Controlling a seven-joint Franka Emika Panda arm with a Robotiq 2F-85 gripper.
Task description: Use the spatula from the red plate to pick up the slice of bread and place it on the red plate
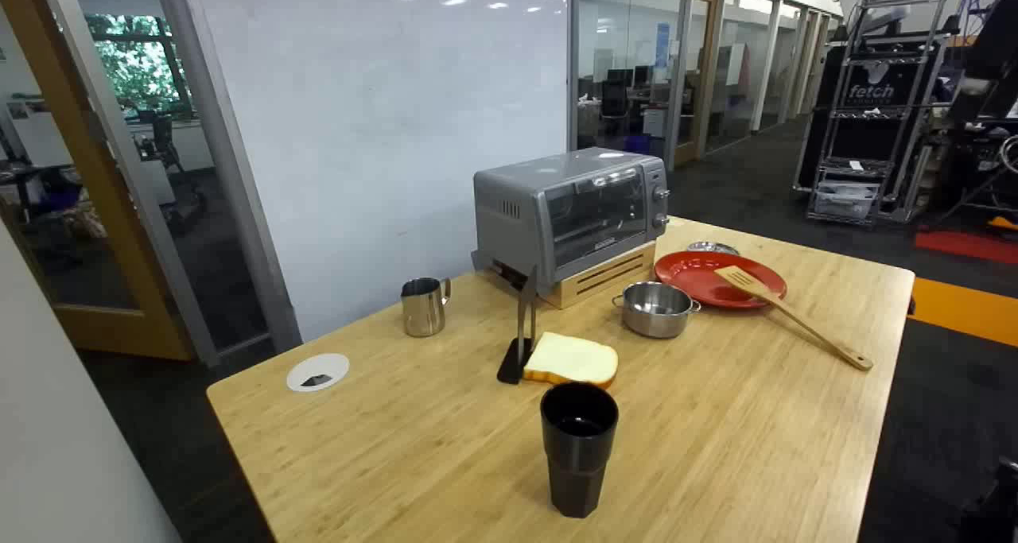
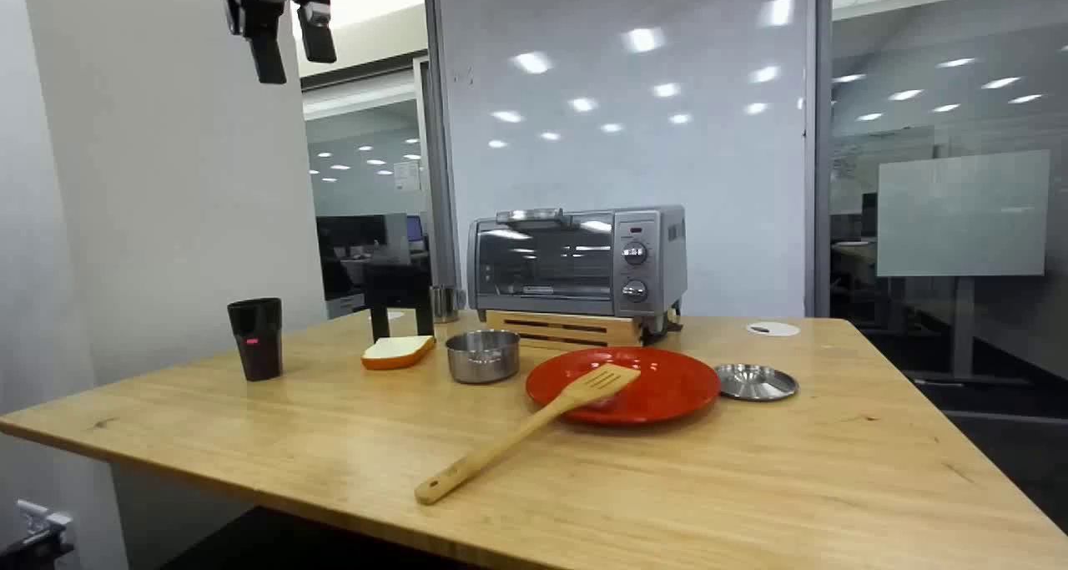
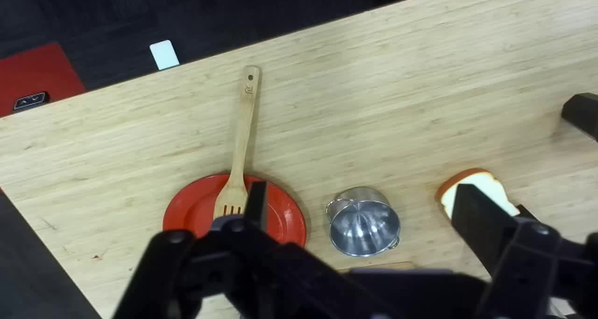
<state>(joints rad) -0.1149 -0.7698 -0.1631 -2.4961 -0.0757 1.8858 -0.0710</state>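
Observation:
The light wooden spatula (image 1: 799, 317) rests its slotted head on the red plate (image 1: 685, 276), while its handle slants down to the tabletop. In an exterior view the spatula (image 2: 517, 433) handle points toward the near table edge. A cream slice of bread (image 1: 571, 356) with a brown crust lies flat on the table, apart from the red plate (image 2: 672, 395). High above the table hangs my gripper (image 2: 295, 69), its fingers spread wide and nothing between them. From the wrist, the gripper (image 3: 362, 187) fingers partly cover the plate (image 3: 286, 216) and the bread (image 3: 488, 184).
Between plate and bread sits a small metal bowl (image 1: 656, 312). A black upright tool (image 1: 521, 352) stands right beside the bread, with a tall black cup (image 1: 579, 447) close by. Behind are a toaster oven (image 2: 576, 261) on a wooden stand, a metal pitcher (image 1: 424, 308) and a metal lid (image 2: 755, 382).

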